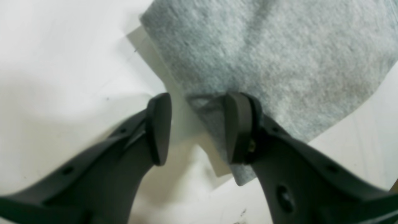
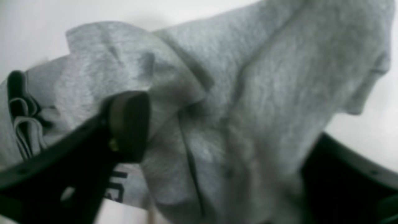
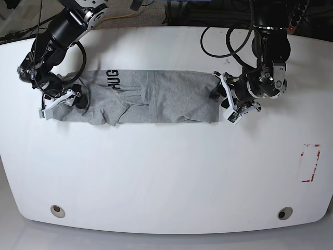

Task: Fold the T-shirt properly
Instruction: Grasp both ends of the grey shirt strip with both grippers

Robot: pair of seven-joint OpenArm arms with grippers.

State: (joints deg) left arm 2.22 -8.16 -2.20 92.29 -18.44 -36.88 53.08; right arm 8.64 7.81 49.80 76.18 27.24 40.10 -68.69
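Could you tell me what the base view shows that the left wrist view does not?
Only the base view shows the whole white table, the light heather-grey cotton T-shirt's black lettering, the right gripper at its far end, and red tape marks.

Only the left wrist view shows the left gripper up close, jaws apart around a shirt corner, not closed.

Both show grey fabric on the white surface.

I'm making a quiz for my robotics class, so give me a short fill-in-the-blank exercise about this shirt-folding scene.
1. The T-shirt lies on a ____ table.
2. The black letters visible on it in the base view read ____.
3. The left gripper is at the shirt's ____, one finger on the cloth.

Missing words: white; HUG; edge
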